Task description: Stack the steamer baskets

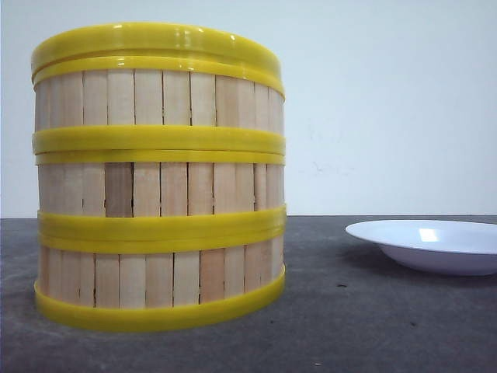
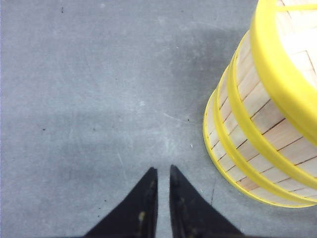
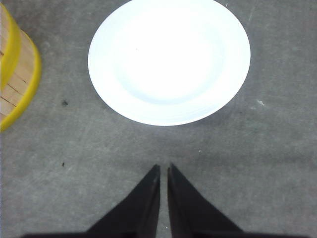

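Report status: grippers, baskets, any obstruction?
Left gripper shut, empty, over bare table. Right gripper shut, empty, near white plate. Steamer baskets stacked three high. Nothing in the way.

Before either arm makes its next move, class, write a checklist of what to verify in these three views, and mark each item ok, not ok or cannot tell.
1. All three steamer baskets in one stack: ok.
2. Stack sits straight, rims lined up: ok.
3. Lid on top: cannot tell, the top is barely shown.
4. Left tool holds nothing, fingers nearly together: ok.
5. Right tool holds nothing, above bare table: ok.
6. White plate apart from the stack: ok.
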